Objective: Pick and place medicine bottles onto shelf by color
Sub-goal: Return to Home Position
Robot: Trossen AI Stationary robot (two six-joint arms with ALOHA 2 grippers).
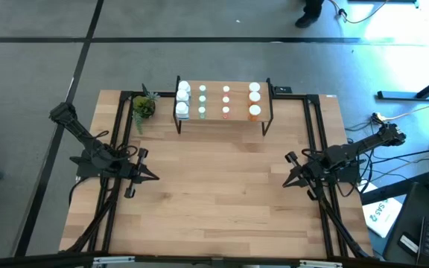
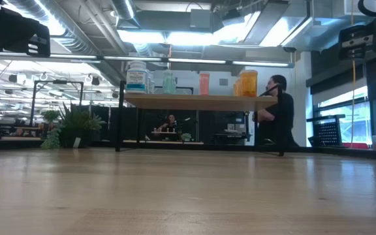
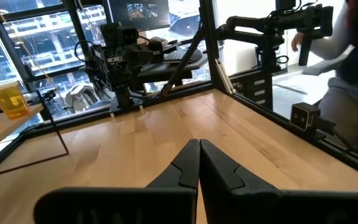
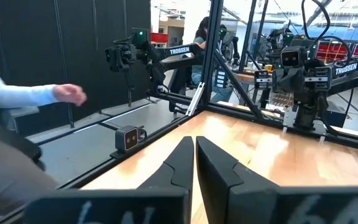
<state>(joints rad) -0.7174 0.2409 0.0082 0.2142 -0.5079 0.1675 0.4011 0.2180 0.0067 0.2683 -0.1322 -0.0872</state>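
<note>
Worktop (image 1: 214,216) has the shelf (image 1: 238,102) at its far edge, with the medicine bottles (image 1: 255,112) on it, grouped by colour. Left fingers (image 3: 194,171) and right fingers (image 4: 185,163) are clenched on nothing near the side edges, so homing imo just wants slow moves well away from the shelf.

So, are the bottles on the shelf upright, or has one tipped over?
Upright. The low view shows the medicine bottles standing on the shelf, and the high view shows only their round tops.
</note>
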